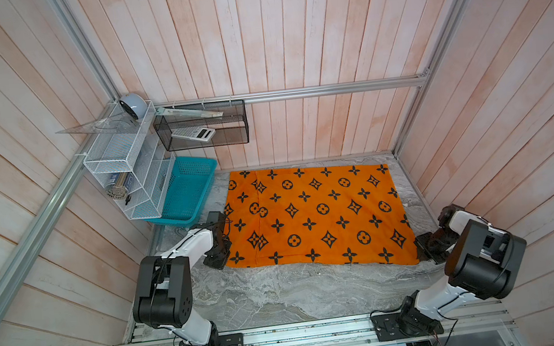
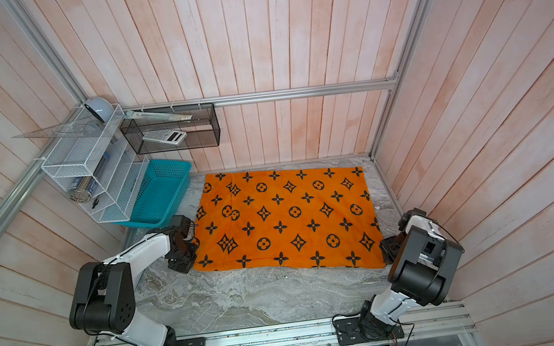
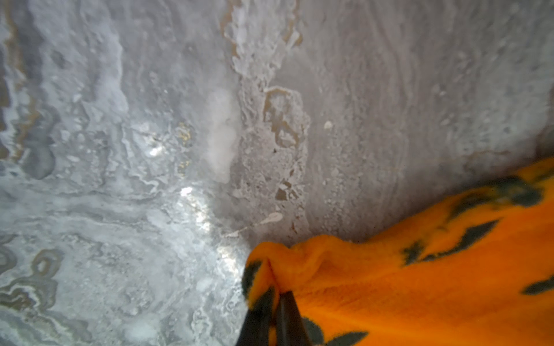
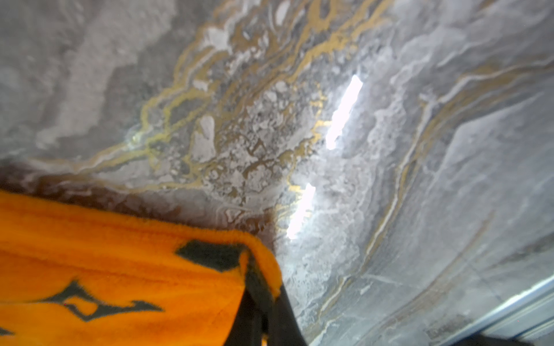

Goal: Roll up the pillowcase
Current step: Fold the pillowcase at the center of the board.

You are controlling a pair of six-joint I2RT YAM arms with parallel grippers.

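The orange pillowcase [image 1: 314, 212] [image 2: 287, 218] with black flower motifs lies spread flat on the marble table [image 1: 281, 296] in both top views. At its near left corner sits my left gripper [image 1: 223, 262] [image 2: 187, 265]. In the left wrist view this gripper [image 3: 277, 295] is shut on a bunched bit of the pillowcase [image 3: 419, 284] corner. At the near right corner is my right gripper [image 1: 424, 253] [image 2: 387, 253]. The right wrist view has it [image 4: 265, 287] shut on the hemmed corner of the pillowcase [image 4: 120, 284].
A teal mesh basket [image 1: 188, 190] leans at the table's far left, beside a white wire rack [image 1: 128, 175]. A black mesh shelf [image 1: 202, 125] hangs on the back wall. Plank walls close in three sides. Bare marble runs along the front, up to the aluminium rail [image 1: 286, 338].
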